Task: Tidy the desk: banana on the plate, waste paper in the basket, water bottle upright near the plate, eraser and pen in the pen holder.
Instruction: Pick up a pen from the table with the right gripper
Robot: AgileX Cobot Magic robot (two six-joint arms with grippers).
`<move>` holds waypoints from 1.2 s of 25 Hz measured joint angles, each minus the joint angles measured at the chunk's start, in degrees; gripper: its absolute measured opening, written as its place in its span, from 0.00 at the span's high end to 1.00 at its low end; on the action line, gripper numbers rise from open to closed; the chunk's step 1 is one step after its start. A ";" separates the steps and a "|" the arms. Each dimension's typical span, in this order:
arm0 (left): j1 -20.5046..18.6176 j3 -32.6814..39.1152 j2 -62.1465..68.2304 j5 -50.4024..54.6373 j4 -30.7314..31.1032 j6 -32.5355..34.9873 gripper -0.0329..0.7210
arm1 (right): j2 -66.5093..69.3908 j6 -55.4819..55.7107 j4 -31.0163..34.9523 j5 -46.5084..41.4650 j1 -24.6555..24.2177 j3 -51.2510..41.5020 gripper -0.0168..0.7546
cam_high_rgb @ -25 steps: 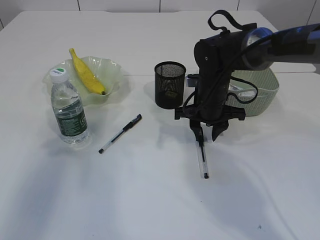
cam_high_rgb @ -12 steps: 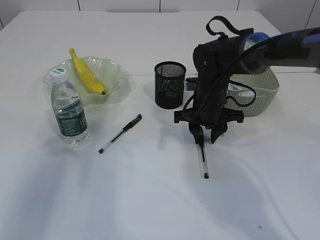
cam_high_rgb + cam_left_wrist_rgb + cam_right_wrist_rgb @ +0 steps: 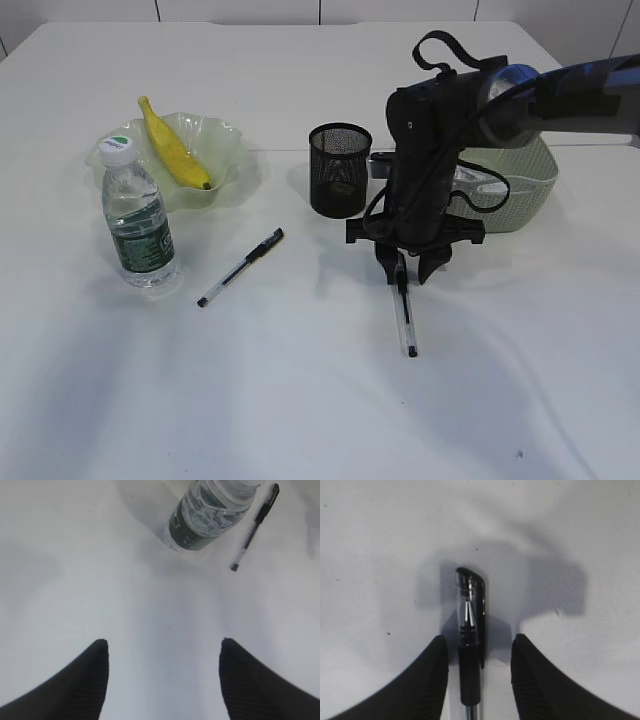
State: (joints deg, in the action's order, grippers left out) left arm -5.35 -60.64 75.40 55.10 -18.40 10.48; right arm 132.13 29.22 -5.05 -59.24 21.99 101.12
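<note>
Pen [image 3: 470, 650]: clear barrel, black cap w/ clip, flat on table; right hand [image 3: 479, 680] straddles it, unclenched.

The worktop [image 3: 300, 400] is white and plain, and it fills almost all of the exterior view. Soft grey shadows lie on it in some places. Near its front right part there is a small dark speck [image 3: 519, 454]. Behind its far edge stands a white wall [image 3: 240, 10], divided by thin dark vertical lines into panels.
</note>
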 joint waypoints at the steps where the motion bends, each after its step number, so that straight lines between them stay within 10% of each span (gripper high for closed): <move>1: 0.00 0.00 0.00 0.00 0.00 0.00 0.31 | 0.00 0.00 0.00 0.00 0.00 0.00 0.57; 30: 0.00 0.00 0.00 -0.14 0.00 0.00 0.31 | 0.86 -1.45 2.00 -0.27 0.00 0.69 0.58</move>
State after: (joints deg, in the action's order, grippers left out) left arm -5.35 -60.64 75.40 54.95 -18.40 10.48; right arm 133.00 27.77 -3.05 -59.50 21.99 101.81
